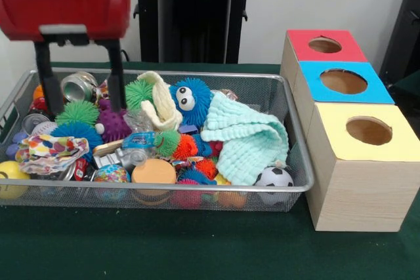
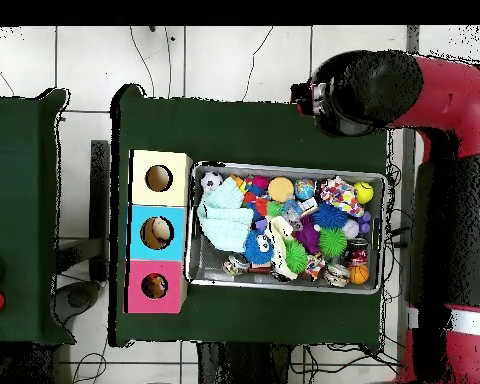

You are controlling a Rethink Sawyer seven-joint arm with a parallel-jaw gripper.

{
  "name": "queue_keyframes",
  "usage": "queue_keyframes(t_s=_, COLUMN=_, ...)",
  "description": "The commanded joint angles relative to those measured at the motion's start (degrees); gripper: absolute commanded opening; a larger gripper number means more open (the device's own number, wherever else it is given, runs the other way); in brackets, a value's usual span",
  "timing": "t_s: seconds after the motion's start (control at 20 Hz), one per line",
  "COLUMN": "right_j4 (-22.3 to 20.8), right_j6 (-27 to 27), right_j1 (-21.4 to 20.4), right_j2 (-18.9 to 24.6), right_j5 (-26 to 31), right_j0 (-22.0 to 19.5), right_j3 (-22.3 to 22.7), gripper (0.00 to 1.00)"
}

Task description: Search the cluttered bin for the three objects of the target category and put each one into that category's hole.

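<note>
Wire-mesh bin (image 1: 296,187) sits packed with toys and cans. The gripper (image 1: 80,83) hangs short of it, on the front camera's side, with both fingers (image 1: 47,78) spread wide and empty, a dented can (image 1: 79,86) lying well beyond them. The polka-dot cloth (image 1: 49,150) lies beyond the fingers, nearest. The cream cloth (image 1: 161,104) is to their right; the mint-green cloth (image 1: 246,137) lies further right — close together. The yellow-faced box's hole (image 1: 369,130) lies beyond that, outside the bin. Judgement: the open stance suits a descent onto loose fabric.
</note>
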Motion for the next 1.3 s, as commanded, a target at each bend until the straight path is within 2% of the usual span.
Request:
queue_keyframes(t_s=0.05, right_j4=-2.6, right_j6=-7.2, right_j1=10.8, right_j2=-1.0, right_j5=12.9, right_j0=3.4, right_j3=-13.9, gripper=1.0)
queue_keyframes(t_s=0.2, right_j4=-4.2, right_j6=-10.9, right_j1=14.3, right_j2=0.7, right_j5=16.5, right_j0=4.7, right_j3=-20.6, gripper=1.0)
queue_keyframes(t_s=0.3, right_j4=-3.2, right_j6=-10.9, right_j1=14.1, right_j2=0.2, right_j5=17.7, right_j0=4.5, right_j3=-19.4, gripper=1.0)
queue_keyframes(t_s=0.35, right_j4=-2.4, right_j6=-9.8, right_j1=13.1, right_j2=-0.8, right_j5=16.7, right_j0=4.2, right_j3=-17.1, gripper=1.0)
queue_keyframes(t_s=0.45, right_j4=0.8, right_j6=-5.6, right_j1=8.5, right_j2=-3.4, right_j5=11.9, right_j0=2.1, right_j3=-6.1, gripper=1.0)
queue_keyframes(t_s=0.55, right_j4=2.9, right_j6=-3.5, right_j1=4.4, right_j2=-4.6, right_j5=7.9, right_j0=0.1, right_j3=3.2, gripper=1.0)
queue_keyframes(t_s=0.7, right_j4=4.3, right_j6=-2.0, right_j1=-0.1, right_j2=-5.7, right_j5=3.5, right_j0=-2.0, right_j3=12.7, gripper=1.0)
queue_keyframes(t_s=0.85, right_j4=5.4, right_j6=-0.9, right_j1=-2.5, right_j2=-5.7, right_j5=1.1, right_j0=-3.4, right_j3=18.0, gripper=1.0)
queue_keyframes(t_s=1.3, right_j4=6.4, right_j6=-0.2, right_j1=-7.3, right_j2=-5.6, right_j5=-4.5, right_j0=-7.2, right_j3=28.5, gripper=1.0)
